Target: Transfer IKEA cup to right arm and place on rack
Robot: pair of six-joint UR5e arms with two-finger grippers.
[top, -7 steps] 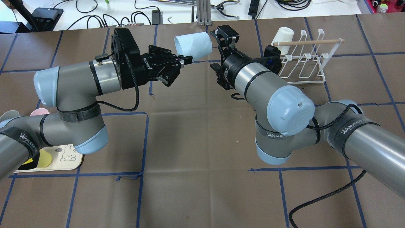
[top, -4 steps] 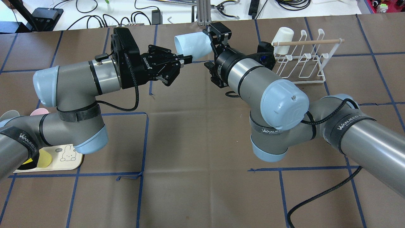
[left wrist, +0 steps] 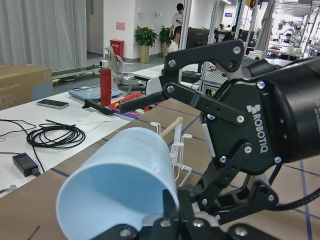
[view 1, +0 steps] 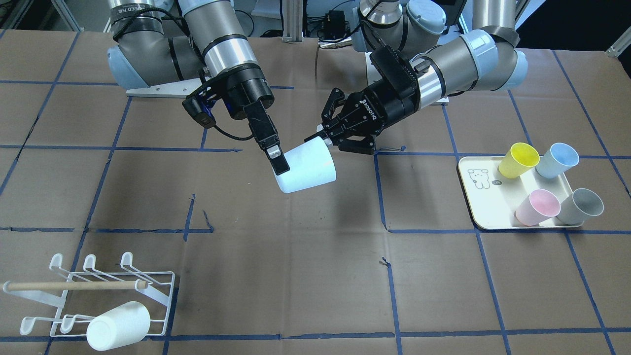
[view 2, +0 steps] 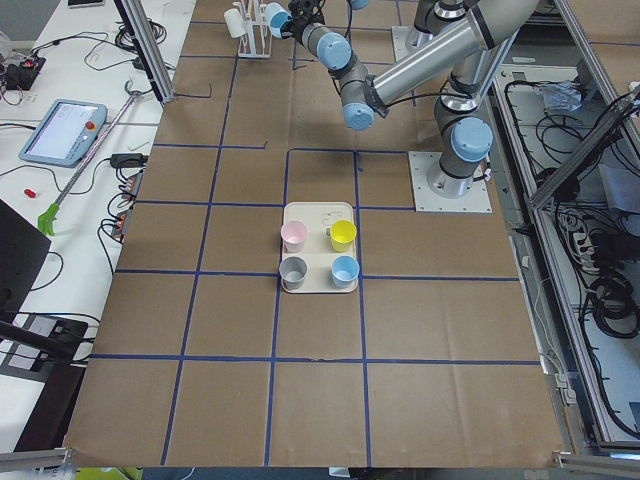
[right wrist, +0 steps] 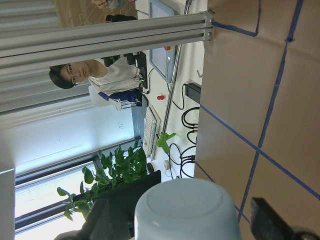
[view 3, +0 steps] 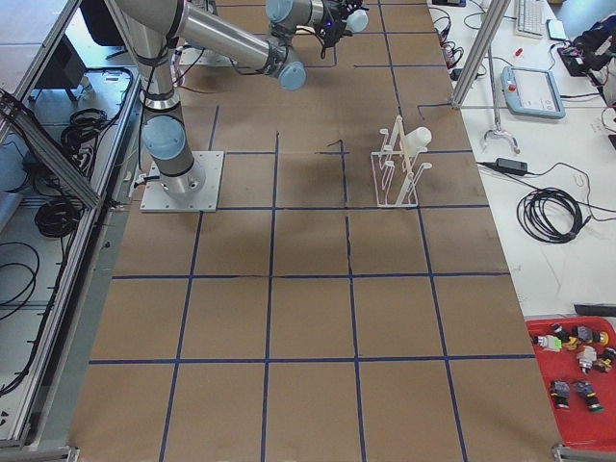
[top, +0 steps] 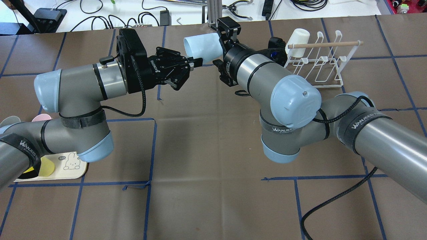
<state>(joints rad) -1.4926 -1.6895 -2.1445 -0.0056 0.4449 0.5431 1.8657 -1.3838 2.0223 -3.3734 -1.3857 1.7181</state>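
Near to far, places given against light blue cup (view 1: 305,170).

White wire rack (view 1: 74,285) on tabletop (view 1: 296,271), nearer than light blue cup, well apart, toward right arm's side; white cup (view 1: 118,325) upturned over one prong.

Cream tray (view 1: 475,197) well apart toward left arm's side; yellow cup (view 1: 517,160), second blue cup (view 1: 557,160), pink cup (view 1: 537,207), grey cup (view 1: 581,206) on it.

Light blue cup in air above tabletop, on its side; left gripper (view 1: 323,141) at its mouth, jaws pinching rim, one finger inside.

Right gripper (top: 219,45) at closed end; jaws spread, straddling base.

2 grey arms (top: 76,80), pale-blue joint caps (top: 295,100), black WANJEED straps (top: 363,128), braided cables (top: 333,206); left pincer (top: 197,62) black, marked ROBOTIQ.
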